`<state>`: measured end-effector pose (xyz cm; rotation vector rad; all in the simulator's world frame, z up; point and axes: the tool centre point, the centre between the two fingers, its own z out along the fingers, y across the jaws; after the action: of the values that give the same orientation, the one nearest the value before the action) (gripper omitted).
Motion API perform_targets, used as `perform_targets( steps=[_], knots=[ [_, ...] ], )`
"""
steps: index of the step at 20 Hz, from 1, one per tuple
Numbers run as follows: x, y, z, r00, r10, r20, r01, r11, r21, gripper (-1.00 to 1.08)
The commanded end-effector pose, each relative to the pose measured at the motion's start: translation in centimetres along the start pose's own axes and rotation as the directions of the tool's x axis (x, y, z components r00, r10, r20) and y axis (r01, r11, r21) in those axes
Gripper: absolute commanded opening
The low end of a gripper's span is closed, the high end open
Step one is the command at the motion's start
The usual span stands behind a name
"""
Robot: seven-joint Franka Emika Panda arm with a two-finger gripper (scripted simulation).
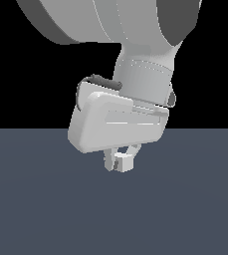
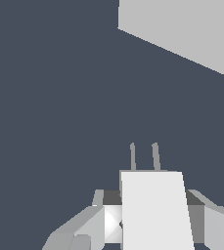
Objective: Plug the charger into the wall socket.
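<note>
In the wrist view, the charger (image 2: pixel 155 210) is a small off-white block with two short grey prongs (image 2: pixel 144 156) sticking out of its far end. My gripper (image 2: pixel 152 229) is shut on it, one finger on each side. The prongs point across the dark floor towards the wall socket (image 2: pixel 191 29), a flat pale plate that is some way off and cut by the frame edge. Its holes do not show. In the exterior view the charger (image 1: pixel 123 162) sits between the fingertips of my gripper (image 1: pixel 119 162), just above the floor. The wall socket is out of that view.
A flat dark grey-blue floor (image 1: pixel 46 209) spreads under the arm. The arm's big white links (image 1: pixel 110 20) fill the upper part of the exterior view against a black background.
</note>
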<state>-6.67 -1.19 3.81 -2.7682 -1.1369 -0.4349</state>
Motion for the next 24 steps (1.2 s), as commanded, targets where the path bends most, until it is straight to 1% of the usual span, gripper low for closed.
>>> perform_targets(
  steps=[1, 7, 14, 19, 24],
  knots=[
    [0.6, -0.2, -0.6, 0.998, 0.061, -0.003, -0.061, 0.998, -0.020, -1.00],
    [2.0, -0.6, -2.0, 0.980, 0.200, -0.011, -0.201, 0.978, -0.064, -1.00],
    [3.4, -0.9, -3.3, 0.942, 0.336, -0.024, -0.336, 0.936, -0.107, -1.00],
    [4.2, -1.0, -4.0, 0.911, 0.410, -0.032, -0.411, 0.902, -0.131, -1.00],
    [4.8, -1.0, -4.5, 0.888, 0.459, -0.038, -0.459, 0.876, -0.147, -1.00]
  ],
)
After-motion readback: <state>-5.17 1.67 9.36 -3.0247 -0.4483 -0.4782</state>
